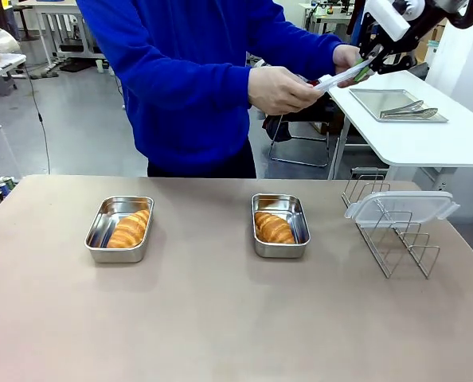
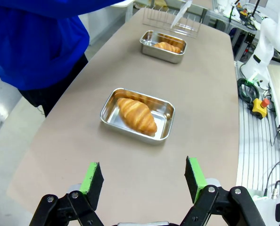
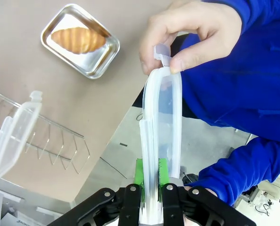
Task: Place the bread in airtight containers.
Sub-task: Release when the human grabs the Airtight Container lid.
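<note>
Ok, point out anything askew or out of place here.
A spare lid lies across the top of the wire rack rather than standing in a slot. The second lid is up in mid-air, between the right hand and the person's hand.

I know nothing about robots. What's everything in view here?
table: one, brown, foreground
pans: two, shiny steel, on the table
croissants: two, golden-brown, one per pan
wire rack: one, silver, table's right side
racked lid: one, translucent, atop the wire rack
held lid: one, translucent, raised at far right
tray: one, metal, on white side table, with tongs
person's hands: two, one pinching the held lid's tab
left gripper: one, black with green pads, jaws open above table
right gripper: one, same colours, jaws shut on held lid
</note>
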You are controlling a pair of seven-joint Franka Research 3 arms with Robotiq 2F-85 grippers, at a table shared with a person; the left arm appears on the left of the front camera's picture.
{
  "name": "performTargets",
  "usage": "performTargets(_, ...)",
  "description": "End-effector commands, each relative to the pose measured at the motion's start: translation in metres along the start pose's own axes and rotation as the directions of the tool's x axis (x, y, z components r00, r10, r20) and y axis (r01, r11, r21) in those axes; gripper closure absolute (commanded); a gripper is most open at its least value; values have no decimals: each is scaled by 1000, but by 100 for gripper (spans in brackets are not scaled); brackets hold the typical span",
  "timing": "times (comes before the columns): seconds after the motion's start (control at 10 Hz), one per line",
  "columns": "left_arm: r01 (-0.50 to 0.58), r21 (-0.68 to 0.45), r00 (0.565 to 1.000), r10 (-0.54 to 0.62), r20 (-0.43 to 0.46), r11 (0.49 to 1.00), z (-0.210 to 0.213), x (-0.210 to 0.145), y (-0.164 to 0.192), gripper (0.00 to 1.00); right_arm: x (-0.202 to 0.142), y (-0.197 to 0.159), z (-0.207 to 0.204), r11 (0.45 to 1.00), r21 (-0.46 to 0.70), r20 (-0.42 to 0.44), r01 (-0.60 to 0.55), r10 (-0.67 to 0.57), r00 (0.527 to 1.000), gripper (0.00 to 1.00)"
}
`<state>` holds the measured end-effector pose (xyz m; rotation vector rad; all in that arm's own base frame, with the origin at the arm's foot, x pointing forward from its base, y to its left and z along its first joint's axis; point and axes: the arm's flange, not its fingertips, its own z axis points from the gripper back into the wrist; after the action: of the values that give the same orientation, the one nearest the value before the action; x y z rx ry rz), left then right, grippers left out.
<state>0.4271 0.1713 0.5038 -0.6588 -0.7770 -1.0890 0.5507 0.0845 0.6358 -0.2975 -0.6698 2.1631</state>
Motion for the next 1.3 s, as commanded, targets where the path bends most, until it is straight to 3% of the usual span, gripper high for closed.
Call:
performTargets(0.0, 16, -9, 1000, -16, -4, 1000, 1, 0, -2, 9, 0, 0, 0, 1000, 0, 0, 1, -1, 1000, 31)
performTargets(0.1, 16, -9, 1000, -16, -4, 1000, 1, 0, -2, 9, -2, 4, 6, 999, -13, -1, 35, -35, 999, 30)
performTargets(0.2, 16, -9, 1000, -16, -4, 1000, 1, 0, -2, 9, -4, 7, 19, 995, -47, 7, 91, -90, 996, 0)
performTargets(0.4, 16, -9, 1000, -16, -4, 1000, 1, 0, -2, 9, -25, 23, 49, 929, -163, 148, 332, -310, 939, 0)
performTargets(0.5, 16, -9, 1000, -16, -4, 1000, 1, 0, -2, 9, -42, 36, 58, 888, -163, 258, 430, -382, 887, 7)
performTargets(0.6, 16, -9, 1000, -16, -4, 1000, 1, 0, -2, 9, -69, 53, 66, 823, -151, 345, 548, -476, 809, 0)
performTargets(0.7, 16, -9, 1000, -16, -4, 1000, 1, 0, -2, 9, -95, 75, 69, 751, -113, 421, 651, -557, 716, 0)
performTargets(0.9, 16, -9, 1000, -16, -4, 1000, 1, 0, -2, 9, -130, 126, 74, 651, 8, 486, 759, -666, 566, 0)
performTargets(1.2, 16, -9, 1000, -16, -4, 1000, 1, 0, -2, 9, -157, 194, 65, 522, 209, 478, 827, -792, 379, 0)
